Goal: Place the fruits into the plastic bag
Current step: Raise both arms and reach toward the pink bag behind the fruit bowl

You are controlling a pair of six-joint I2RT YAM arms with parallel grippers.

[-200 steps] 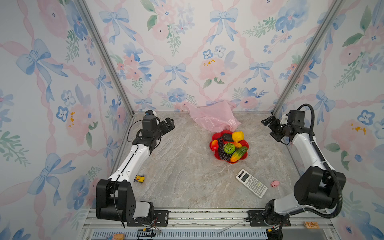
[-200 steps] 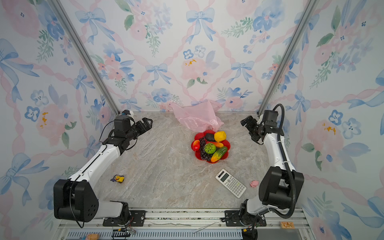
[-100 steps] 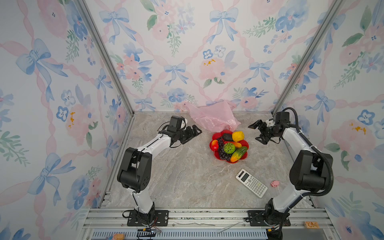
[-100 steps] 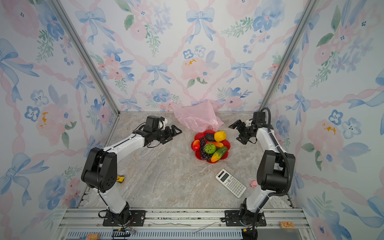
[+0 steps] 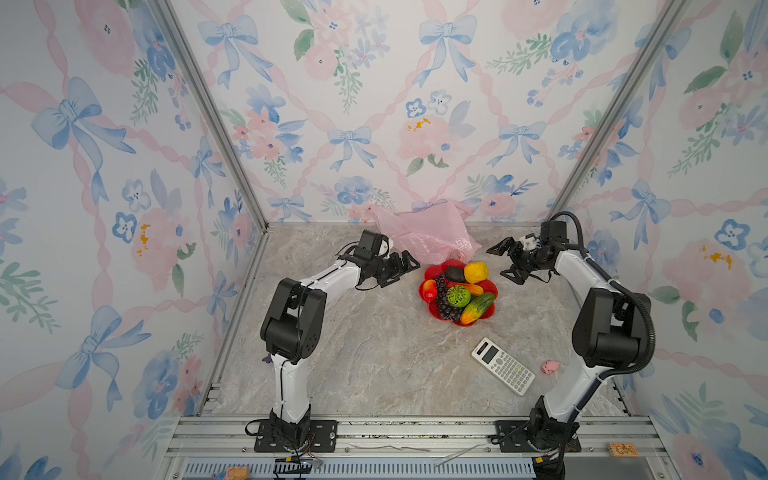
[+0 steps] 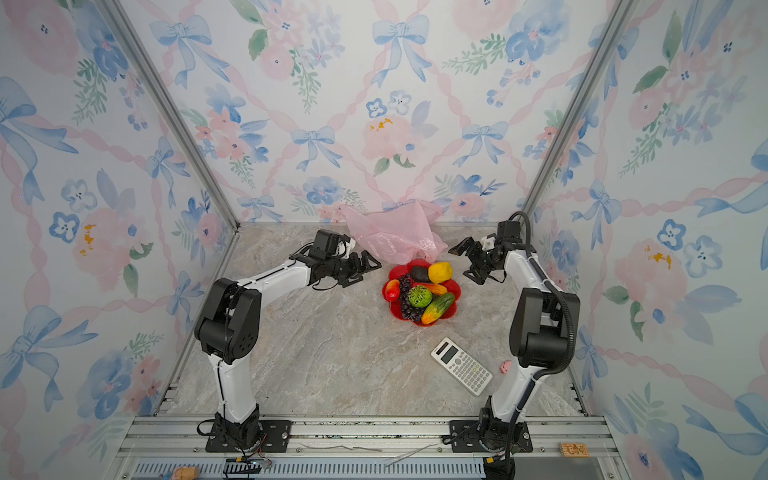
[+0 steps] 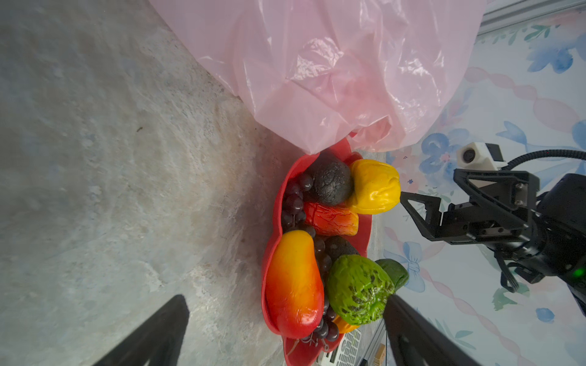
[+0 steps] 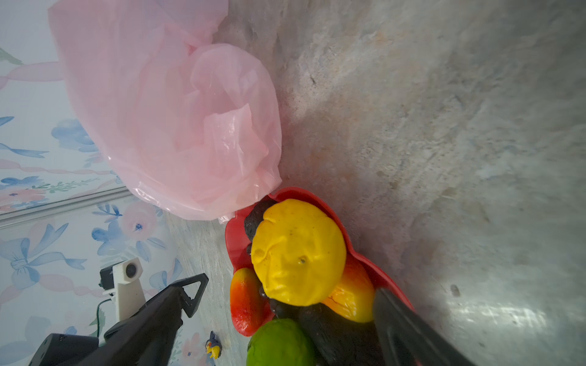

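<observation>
On the left, the left pincer (image 5: 409, 268) hovers just beside the red plate (image 7: 279, 196), its jaws spread wide and holding nothing. Behind it, at the back of the surface, the plastic bag (image 5: 424, 232) lies crumpled, its lower edge draped over the plate's far rim. Where its mouth lies cannot be made out.

All the fruits (image 5: 457, 291) sit heaped on the plate. The mango (image 5: 429, 291) and the grape bunch (image 5: 444, 301) are on the left pincer's side, and the bumpy green ball (image 5: 458, 296) is in the middle. The avocado (image 5: 455, 274) and the lemon (image 5: 476, 272) are at the far rim.

To the right, the right pincer (image 5: 496, 264) is also released and empty, pointing at the lemon from close by. A calculator (image 5: 503, 372) lies nearer the front.

The step in hand appears to be the approach to the plastic bag, since no fruit looks bagged. The next move calls for closing on the bag's edge. The slack bag also needs opening so the fruit can drop in.
</observation>
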